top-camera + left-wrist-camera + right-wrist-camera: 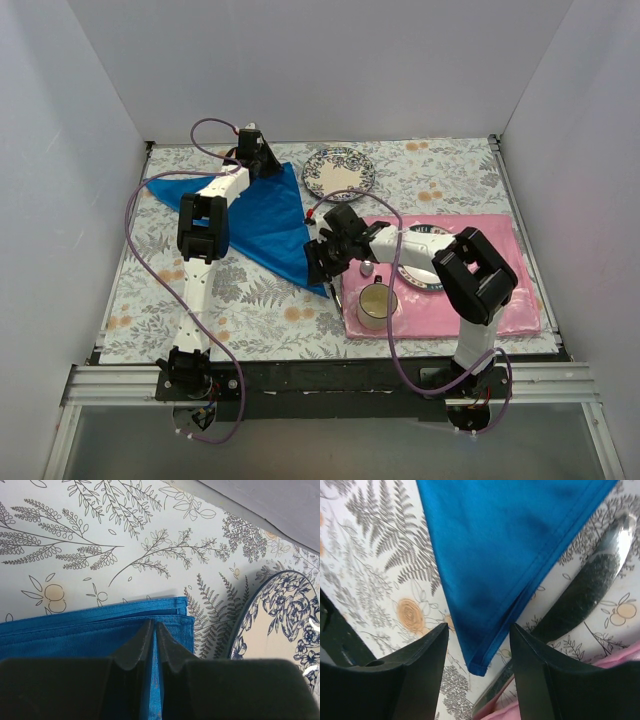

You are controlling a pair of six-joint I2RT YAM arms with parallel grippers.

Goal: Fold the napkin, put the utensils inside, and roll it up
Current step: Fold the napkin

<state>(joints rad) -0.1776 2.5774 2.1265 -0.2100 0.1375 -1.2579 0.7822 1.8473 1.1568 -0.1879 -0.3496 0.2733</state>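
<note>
The blue napkin [258, 215] lies folded into a triangle on the floral tablecloth. My left gripper [266, 160] is at its far corner, and in the left wrist view the gripper [154, 625] is shut on the napkin's layered edge [75, 630]. My right gripper [319, 262] is open low over the near corner. In the right wrist view the corner tip [481, 667] lies between the fingers of the open gripper [479, 626], untouched. A shiny spoon [592, 580] and a knife blade [497, 697] lie just right of that corner. The fork is hidden.
A blue-patterned plate [338, 172] sits right of the napkin's far corner, close to my left gripper [280, 625]. A pink placemat [470, 300] holds a second plate [425, 272] and a cream mug [376, 304] under my right arm. White walls enclose the table.
</note>
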